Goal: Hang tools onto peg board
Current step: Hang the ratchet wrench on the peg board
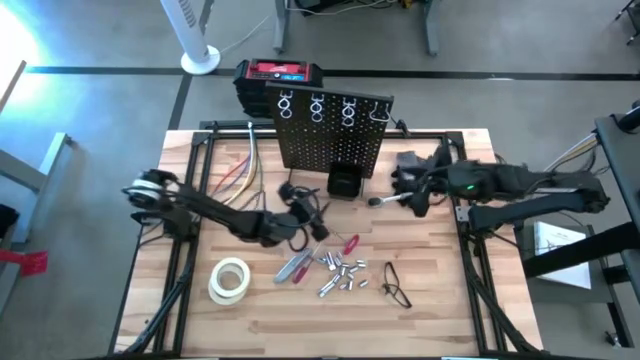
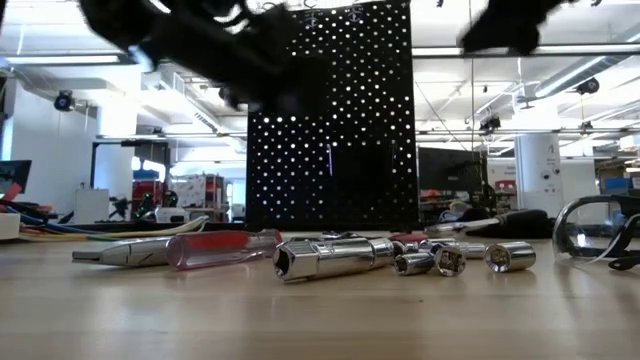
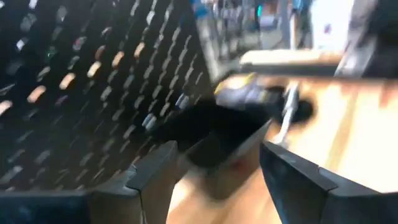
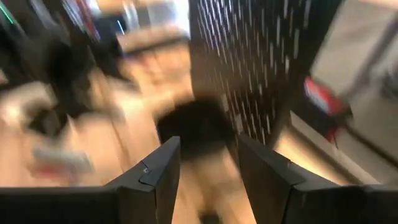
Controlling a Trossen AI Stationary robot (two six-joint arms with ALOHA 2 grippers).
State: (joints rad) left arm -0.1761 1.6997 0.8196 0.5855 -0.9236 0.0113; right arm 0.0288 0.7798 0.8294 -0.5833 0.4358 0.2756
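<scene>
- Peg board (image 1: 333, 135) ring hooks look bare; tools (image 1: 338, 268) lie loose on the table (image 1: 440, 320).
- Left gripper (image 3: 214, 165): jaws part open, empty, bin (image 3: 217, 134) just ahead.
- Right gripper (image 4: 208, 162): jaws parted, empty, board ahead.
- Judged: hanging barely begun.

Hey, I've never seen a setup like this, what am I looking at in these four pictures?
Two dark robot arms work at a wooden table. One picture looks straight down, one looks level across the tabletop, and two come from cameras on the arms' wrists. A black peg board stands upright at the back. Lying on the wood are red-handled tools, silvery sockets, a tape roll and safety glasses. The left gripper has open, empty jaws near the board's small bin. The right gripper is open too.
</scene>
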